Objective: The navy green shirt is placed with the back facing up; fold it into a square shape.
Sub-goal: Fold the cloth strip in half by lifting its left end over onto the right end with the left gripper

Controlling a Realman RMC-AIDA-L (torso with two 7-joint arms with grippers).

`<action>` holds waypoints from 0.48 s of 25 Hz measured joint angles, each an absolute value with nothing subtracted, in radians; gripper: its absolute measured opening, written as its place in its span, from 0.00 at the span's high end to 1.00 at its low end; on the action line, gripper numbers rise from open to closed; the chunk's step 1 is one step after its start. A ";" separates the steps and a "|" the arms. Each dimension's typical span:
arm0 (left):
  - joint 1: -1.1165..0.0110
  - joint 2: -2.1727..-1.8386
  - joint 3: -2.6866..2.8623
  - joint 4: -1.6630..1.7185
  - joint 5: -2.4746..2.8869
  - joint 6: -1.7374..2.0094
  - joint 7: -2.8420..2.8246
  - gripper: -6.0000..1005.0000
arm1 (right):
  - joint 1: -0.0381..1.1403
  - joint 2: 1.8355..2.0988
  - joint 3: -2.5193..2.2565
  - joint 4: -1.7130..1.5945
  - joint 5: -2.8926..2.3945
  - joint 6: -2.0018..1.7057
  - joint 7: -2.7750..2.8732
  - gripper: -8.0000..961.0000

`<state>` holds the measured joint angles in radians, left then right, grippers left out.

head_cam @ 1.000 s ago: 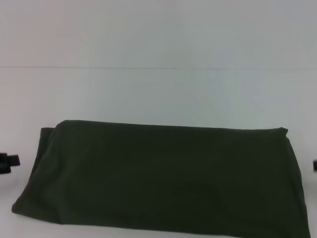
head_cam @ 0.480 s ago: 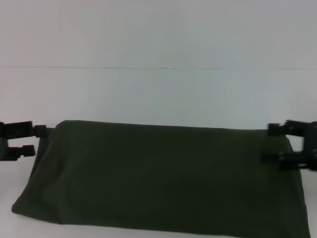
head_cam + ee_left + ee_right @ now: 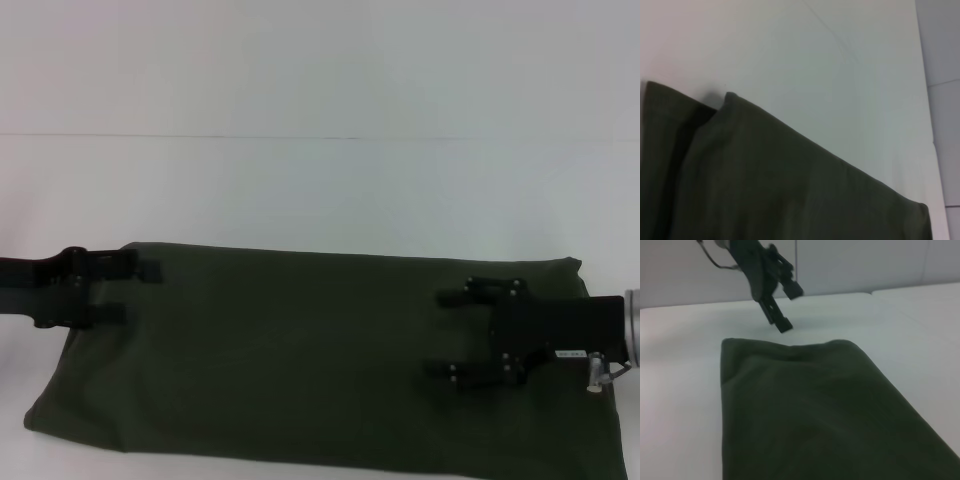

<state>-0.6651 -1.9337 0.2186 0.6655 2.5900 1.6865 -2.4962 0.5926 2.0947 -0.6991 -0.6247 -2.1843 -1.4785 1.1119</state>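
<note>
Presently on view:

Shirt (image 3: 320, 360): dark olive cloth, plain side up, lying flat on the white table (image 3: 320, 190) as a wide band running left to right; apparently folded lengthwise already, with a doubled edge at its left end. Judged still too long for a square, so a fold across the width looks due next.

Left gripper (image 3: 128, 292): over the shirt's left end near the far corner, fingers spread, holding nothing. The right wrist view suggests it sits above the cloth, not on it.

Right gripper (image 3: 445, 335): over the shirt's right portion, inward of the right edge, fingers spread, empty. Contact with the cloth cannot be told.

Placement: one gripper per end, probably to take both ends of the band.
</note>
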 joint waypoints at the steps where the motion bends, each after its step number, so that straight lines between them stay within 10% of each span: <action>1: -0.667 -1.934 0.224 0.659 2.590 1.678 -2.497 0.06 | 0.595 2.095 -0.700 -0.616 -2.175 -1.479 1.091 0.05; 12: -0.670 -1.945 0.319 0.634 2.642 1.515 -2.511 0.06 | 0.606 2.098 -0.738 -0.570 -2.119 -1.473 1.024 0.05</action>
